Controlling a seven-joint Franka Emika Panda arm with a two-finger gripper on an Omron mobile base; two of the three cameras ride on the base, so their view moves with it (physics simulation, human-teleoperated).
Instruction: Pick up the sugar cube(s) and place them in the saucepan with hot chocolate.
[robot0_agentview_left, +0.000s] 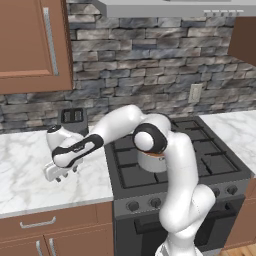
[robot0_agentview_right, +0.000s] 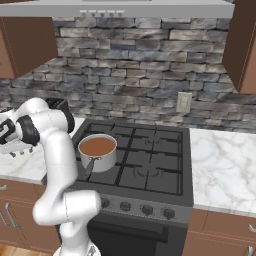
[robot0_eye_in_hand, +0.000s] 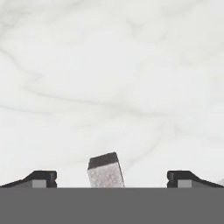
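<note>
White marble worktop (robot0_eye_in_hand: 113, 65) is pretty much the whole backdrop in the hand view, and sitting on it is one pale grey sugar cube (robot0_eye_in_hand: 106, 171), low in the picture and right between the two dark fingertips (robot0_eye_in_hand: 41, 178). The end effector (robot0_eye_in_hand: 111, 180) is spread wide, one tip well off to each side of the cube, neither touching it. So nothing is pinched, the cube just rests on the marble.

From the left base view the arm bends over to the worktop left of the stove (robot0_agentview_left: 170, 160), with the end effector (robot0_agentview_left: 56, 173) down low just above the marble. A black toaster (robot0_agentview_left: 74, 120) stands behind it against the stone wall. I can't make out the cube itself from that side, too small or hidden under the hand.

The saucepan with hot chocolate (robot0_agentview_right: 98, 151) is on the front left burner, shiny steel, brown liquid inside, dark handle pointing toward the stove's front. In the left base view the saucepan (robot0_agentview_left: 150, 161) is mostly hidden behind the arm's elbow joint. It's well apart from the cube, on the stove rather than the marble.

In the right base view the end effector (robot0_agentview_right: 12, 147) is over at the far left edge, above the worktop.
</note>
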